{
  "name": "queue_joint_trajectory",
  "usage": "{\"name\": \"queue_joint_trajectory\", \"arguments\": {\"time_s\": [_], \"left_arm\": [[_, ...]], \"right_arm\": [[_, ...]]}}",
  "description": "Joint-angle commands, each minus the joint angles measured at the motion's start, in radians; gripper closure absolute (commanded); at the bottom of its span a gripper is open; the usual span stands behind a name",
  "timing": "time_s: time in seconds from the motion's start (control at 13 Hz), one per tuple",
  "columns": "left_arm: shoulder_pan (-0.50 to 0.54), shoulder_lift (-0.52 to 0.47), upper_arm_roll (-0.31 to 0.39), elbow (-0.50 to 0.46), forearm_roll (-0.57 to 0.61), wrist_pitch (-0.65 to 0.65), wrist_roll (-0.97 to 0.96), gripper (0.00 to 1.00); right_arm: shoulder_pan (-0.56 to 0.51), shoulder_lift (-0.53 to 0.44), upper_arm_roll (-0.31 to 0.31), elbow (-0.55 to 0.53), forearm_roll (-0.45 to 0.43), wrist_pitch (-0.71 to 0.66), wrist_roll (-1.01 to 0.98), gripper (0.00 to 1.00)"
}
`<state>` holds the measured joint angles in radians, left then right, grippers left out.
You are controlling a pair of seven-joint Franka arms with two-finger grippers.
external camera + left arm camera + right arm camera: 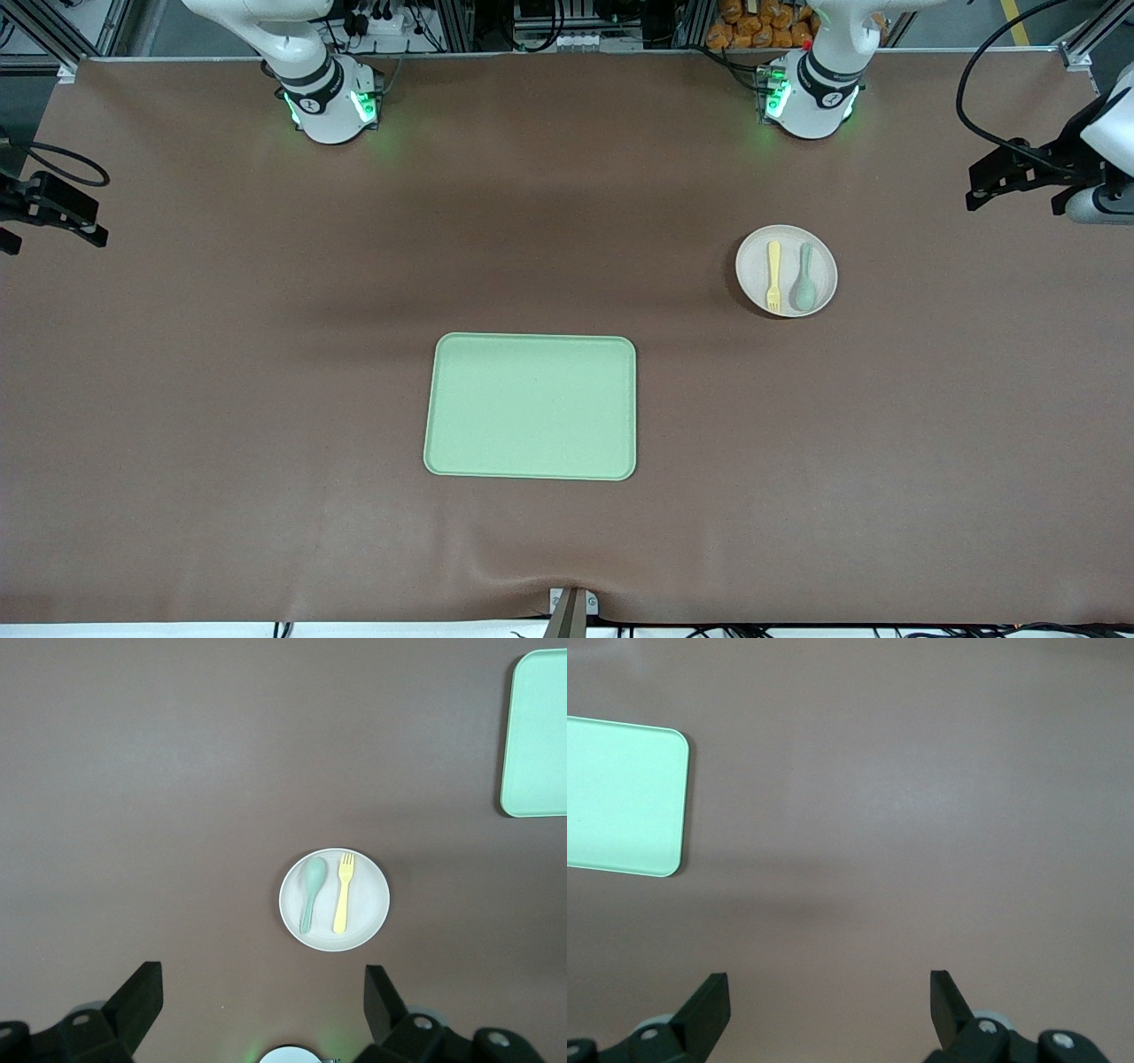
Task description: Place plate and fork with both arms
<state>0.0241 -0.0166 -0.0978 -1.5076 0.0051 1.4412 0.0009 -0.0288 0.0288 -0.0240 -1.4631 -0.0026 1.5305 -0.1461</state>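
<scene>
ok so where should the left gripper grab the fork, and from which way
Take the fork by its straight handle, coming from above with the fingers across its narrow width. It lies flat on the plate, tines toward the front camera, parallel to the spoon with only a slim gap, so a low side approach would probably hit the rim. The left gripper is open.

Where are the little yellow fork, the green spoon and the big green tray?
Small pale yellow plastic fork (773,276), front view, middle of its handle.
Grey-green spoon (805,277), front view, where handle meets bowl.
Rectangular light green tray (532,407), front view, bare middle.
</scene>
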Motion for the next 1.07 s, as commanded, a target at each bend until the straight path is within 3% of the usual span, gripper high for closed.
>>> {"name": "queue_joint_trajectory", "arguments": {"time_s": [0.0, 0.69, 1.0], "left_arm": [[-0.001, 0.003, -0.002, 0.006, -0.007, 0.005, -0.006, 0.00], [0.004, 0.023, 0.001, 0.007, -0.001, 0.004, -0.002, 0.00], [0.043, 0.128, 0.003, 0.015, -0.001, 0.007, -0.001, 0.00]], "right_arm": [[-0.022, -0.009, 0.016, 0.000, -0.004, -0.009, -0.013, 0.00], [-0.022, -0.009, 0.015, 0.000, -0.004, -0.010, -0.012, 0.00], [-0.020, -0.009, 0.015, 0.000, -0.004, -0.010, -0.012, 0.00]]}}
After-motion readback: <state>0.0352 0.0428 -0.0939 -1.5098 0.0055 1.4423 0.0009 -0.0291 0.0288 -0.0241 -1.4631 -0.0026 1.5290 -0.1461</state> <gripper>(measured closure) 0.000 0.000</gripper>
